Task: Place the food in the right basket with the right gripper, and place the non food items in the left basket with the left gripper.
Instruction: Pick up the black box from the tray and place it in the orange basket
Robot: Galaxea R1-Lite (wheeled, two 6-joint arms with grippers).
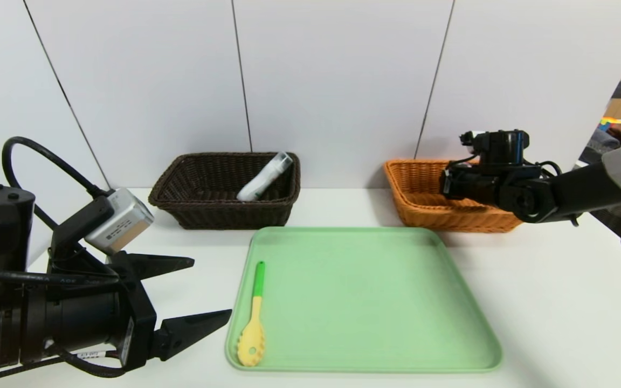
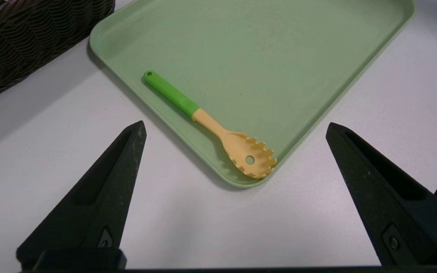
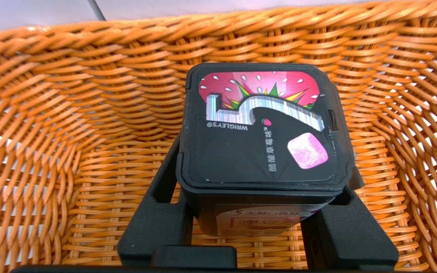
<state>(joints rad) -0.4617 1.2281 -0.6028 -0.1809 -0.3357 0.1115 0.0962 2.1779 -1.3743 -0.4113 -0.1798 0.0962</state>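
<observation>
The right gripper (image 3: 250, 212) is inside the orange wicker basket (image 3: 116, 189), its 2 fingers clasping the black gum box (image 3: 260, 151); for a clean release, the box is best lowered to the woven floor before the fingers part evenly, clear of the walls; the left gripper (image 1: 212, 285), fingers wide apart and holding nothing, hangs beside the green tray (image 1: 364, 302), where 1 slotted spoon (image 1: 256, 323) lies; the bottle (image 1: 265, 178) leans in the dark basket (image 1: 224, 213).

glossy black plastic carton (image 3: 249, 151), rough orange wicker basket (image 3: 127, 91), smooth matt tray (image 1: 364, 302)
</observation>
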